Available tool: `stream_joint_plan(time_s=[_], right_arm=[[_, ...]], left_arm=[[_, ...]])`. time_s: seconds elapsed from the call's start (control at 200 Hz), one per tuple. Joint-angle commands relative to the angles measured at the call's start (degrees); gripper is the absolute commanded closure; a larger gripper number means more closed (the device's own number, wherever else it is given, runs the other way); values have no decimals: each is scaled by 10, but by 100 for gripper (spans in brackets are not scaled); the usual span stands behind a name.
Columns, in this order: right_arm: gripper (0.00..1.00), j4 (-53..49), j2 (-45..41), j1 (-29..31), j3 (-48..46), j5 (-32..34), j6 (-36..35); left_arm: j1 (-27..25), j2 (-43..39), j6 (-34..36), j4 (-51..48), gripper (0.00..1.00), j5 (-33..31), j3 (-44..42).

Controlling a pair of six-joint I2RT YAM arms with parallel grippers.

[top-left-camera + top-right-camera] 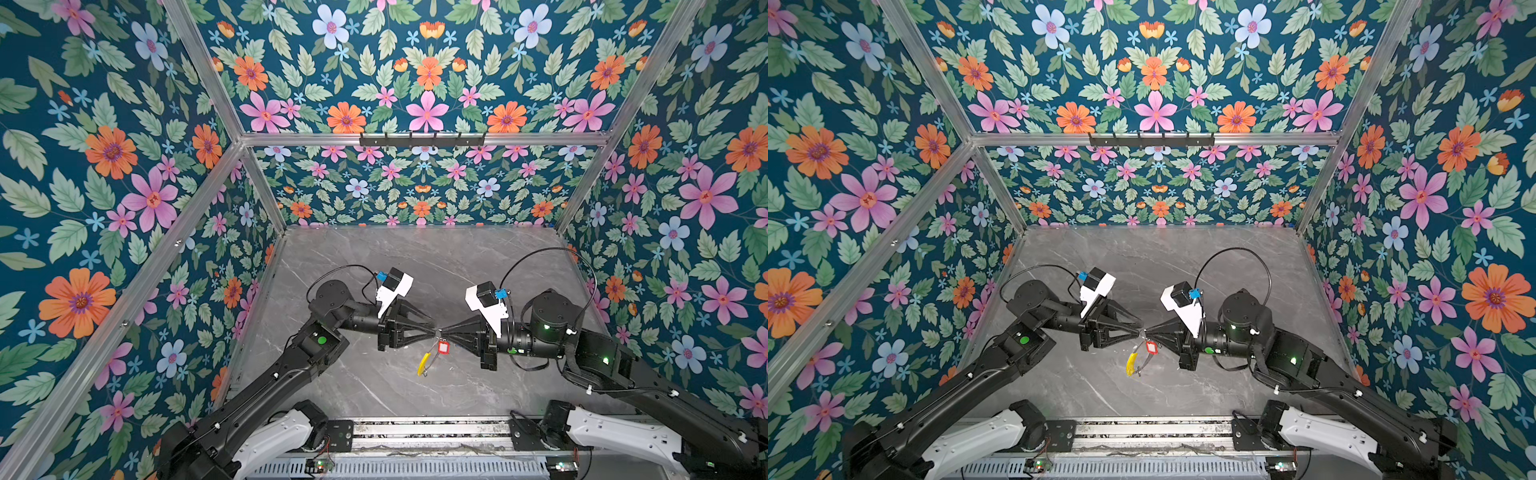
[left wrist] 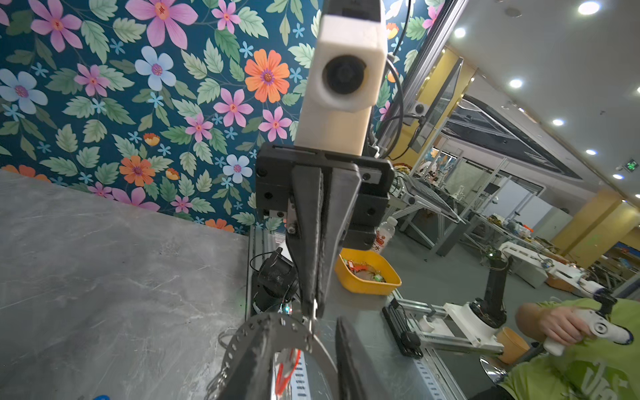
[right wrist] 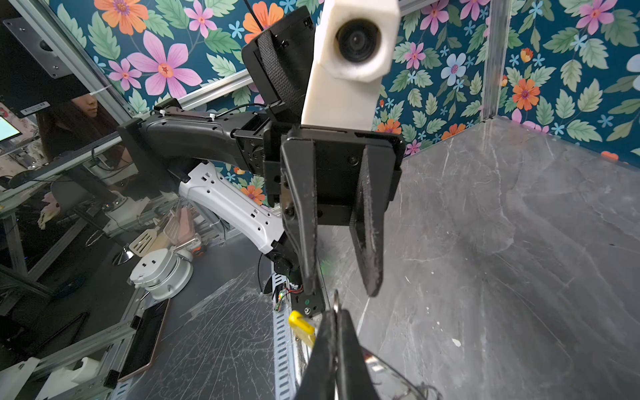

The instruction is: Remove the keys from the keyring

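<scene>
Right gripper (image 2: 313, 308) level, tight on keyring (image 2: 266, 322); left gripper (image 3: 341, 289) opposite, tip to tip, jaws narrowly apart

Both arms reach inward, wrists horizontal. The left gripper (image 1: 433, 329) and right gripper (image 1: 444, 332) point at each other, tips nearly meeting. Left jaws stand apart; right jaws are pressed together.

Hardly any writing can be read. In the left wrist view the red label of a clear plastic bottle (image 2: 383, 235) carries Chinese characters, too small to tell. A green lit ceiling sign (image 2: 631, 165) and pale letters on a green shirt (image 2: 595, 381) are illegible as well.
</scene>
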Motion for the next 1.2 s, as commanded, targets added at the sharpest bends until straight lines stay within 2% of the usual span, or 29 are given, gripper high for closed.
stream_joint_plan(time_s=[0.0,0.325,0.555,0.725,0.875,0.95,1.08,1.195], right_arm=[[100,-2,7,0,10,21,-9],[100,-66,40,0,54,86,-15],[100,-62,47,1,62,75,-13],[100,-25,44,1,53,34,2],[75,39,9,2,19,28,6],[66,74,-15,2,-4,28,11],[60,135,-45,2,-50,26,22],[56,192,-56,2,-95,15,45]], left_arm=[[-1,7,1,0,71,33,7],[-4,13,12,-26,87,44,20],[-4,7,79,-112,97,19,43],[-4,-6,95,-104,100,-23,35],[-4,-35,88,-39,100,-54,8],[-4,-42,72,0,100,-61,-7],[-4,-50,52,67,100,-71,-28],[-4,-58,10,175,100,-86,-64]])
